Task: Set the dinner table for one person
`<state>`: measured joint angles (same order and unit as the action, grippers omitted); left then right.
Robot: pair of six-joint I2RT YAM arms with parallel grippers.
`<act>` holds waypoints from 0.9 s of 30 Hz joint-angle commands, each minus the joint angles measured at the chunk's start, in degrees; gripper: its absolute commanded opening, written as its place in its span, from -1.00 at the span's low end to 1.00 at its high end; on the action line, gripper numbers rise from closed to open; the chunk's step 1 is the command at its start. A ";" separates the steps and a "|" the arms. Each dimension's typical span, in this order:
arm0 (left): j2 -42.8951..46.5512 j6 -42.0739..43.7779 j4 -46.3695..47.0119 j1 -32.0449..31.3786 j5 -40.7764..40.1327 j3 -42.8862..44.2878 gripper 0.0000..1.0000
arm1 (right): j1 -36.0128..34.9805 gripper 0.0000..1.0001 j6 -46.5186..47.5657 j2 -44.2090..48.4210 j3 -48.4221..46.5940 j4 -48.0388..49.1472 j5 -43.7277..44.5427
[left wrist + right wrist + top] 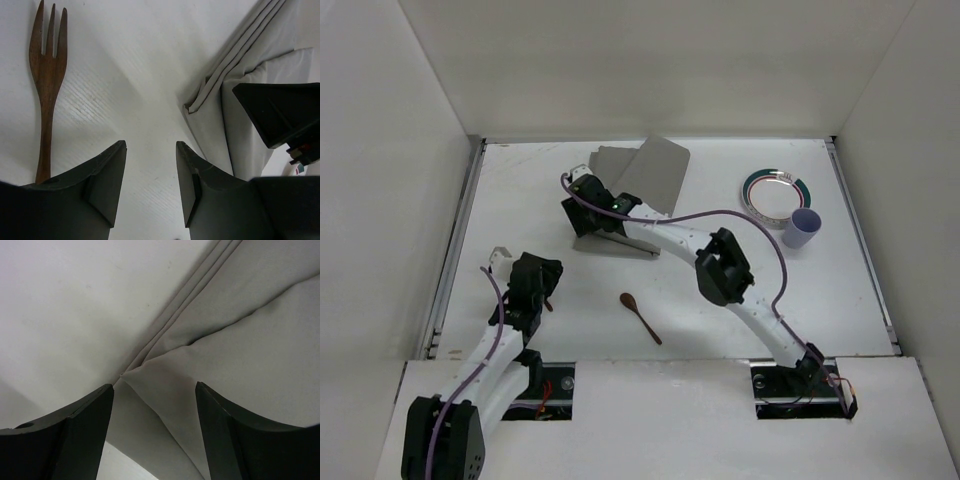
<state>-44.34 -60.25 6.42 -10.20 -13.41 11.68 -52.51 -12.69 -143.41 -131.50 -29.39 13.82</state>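
- Left gripper [150,145]: the left wrist view shows the fingers well apart with only bare tabletop between them; nothing is held. The top view shows this arm low on the left, well apart from the dishes.
- Fork [47,85]: brown wood, lying flat just left of the left fingers. Its three tines are clear in the wrist view. From above, only a small brown end shows beside the wrist.
- Placemat [650,175]: grey cloth at the centre rear, partly folded over itself. The stacked fold edges can be read only in the two wrist views.
- Right gripper [155,387]: the fingers are spread wide above a folded corner of the placemat, with no cloth clamped between them.
- Spoon [640,317]: brown, lying at an angle near the centre front; seen from above only.
- Plate [752,185]: teal-rimmed, at the right rear; top view only.
- Cup [802,228]: pale lilac, just beside the plate on its near right.
- Dinner table [720,300]: the white matte surface under every item.
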 commanded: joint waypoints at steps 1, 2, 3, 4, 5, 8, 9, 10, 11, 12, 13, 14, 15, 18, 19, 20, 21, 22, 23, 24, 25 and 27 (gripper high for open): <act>-0.05 -0.83 3.34 0.57 2.60 -1.31 -0.17 | -1.58 0.41 1.96 -3.35 -9.10 -8.22 4.89; -0.13 -0.92 3.69 0.57 2.69 -1.49 -0.17 | -1.84 0.38 2.05 -4.67 -11.30 -9.54 5.24; -0.40 -0.84 3.87 0.57 2.86 -1.49 -0.17 | -2.02 0.33 2.31 -6.42 -14.45 -11.20 5.77; -0.66 -0.75 3.87 0.57 3.21 -1.31 -0.17 | -2.11 0.30 2.49 -8.18 -17.53 -12.78 6.56; -0.84 -0.75 3.87 0.57 3.65 -1.31 -0.17 | -2.20 0.28 2.58 -9.42 -19.82 -13.93 7.26; -0.84 -0.84 4.48 0.66 4.09 -1.57 -0.17 | -2.37 0.17 3.72 -14.69 -28.53 -18.85 9.46; -0.84 -0.75 4.40 0.66 4.27 -1.49 -0.17 | -2.55 0.18 4.25 -16.62 -32.46 -20.87 10.16; -0.84 -0.66 4.22 0.66 4.44 -1.49 -0.17 | -2.55 0.15 4.42 -17.68 -34.76 -21.93 10.52; -0.66 -0.57 4.31 0.75 4.62 -1.49 -0.18 | -2.55 0.08 4.51 -18.91 -37.48 -22.99 10.96; -0.58 -0.57 4.48 0.75 4.62 -1.57 -0.18 | -2.55 0.02 4.60 -19.79 -39.60 -23.95 11.40; -0.58 -0.66 4.48 0.84 4.62 -1.58 -0.18 | -2.55 -0.04 4.69 -20.41 -41.10 -24.92 11.84; -0.66 -0.75 4.48 0.84 4.62 -1.40 -0.18 | -2.55 -0.04 4.78 -20.50 -41.29 -25.28 12.10; -0.84 -0.66 4.22 0.66 4.62 -0.96 -0.18 | -2.55 -0.04 5.13 -20.50 -41.03 -25.46 12.28; -0.49 -0.66 4.31 0.31 4.80 -0.78 -0.18 | -2.55 -0.04 5.31 -20.50 -40.94 -25.54 12.28; -0.31 -0.83 4.39 0.14 4.62 -0.78 -0.18 | -2.55 -0.04 5.31 -20.50 -40.94 -25.54 12.28; -0.31 -0.92 4.40 0.05 4.53 -0.78 -0.18 | -2.55 -0.04 5.31 -20.50 -40.94 -25.54 12.28; -0.57 -0.92 4.31 0.05 4.53 -0.61 -0.18 | -2.55 -0.04 5.39 -20.50 -40.94 -25.63 12.28; -0.75 -0.66 4.31 0.05 4.71 -0.35 -0.18 | -2.64 -0.68 5.22 -20.68 -41.29 -26.07 12.37; -0.93 -0.57 4.22 0.05 4.71 -0.26 -0.18 | -2.64 -0.75 4.52 -20.68 -41.99 -26.07 12.63; -0.93 -0.57 4.48 0.05 4.71 -0.34 -0.18 | -2.64 -0.80 3.73 -20.76 -43.47 -26.07 12.80; -0.93 -0.57 4.48 0.05 4.53 -0.34 -0.18 | -2.64 -0.84 3.11 -21.11 -45.66 -26.33 12.81; -1.45 -0.57 4.48 -0.13 4.71 0.18 -0.16 | -2.55 -0.90 2.32 -20.77 -49.46 -26.60 12.63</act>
<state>-45.28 -60.51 9.67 -10.02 -10.48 10.83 -54.83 -9.06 -165.18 -174.58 -55.24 24.75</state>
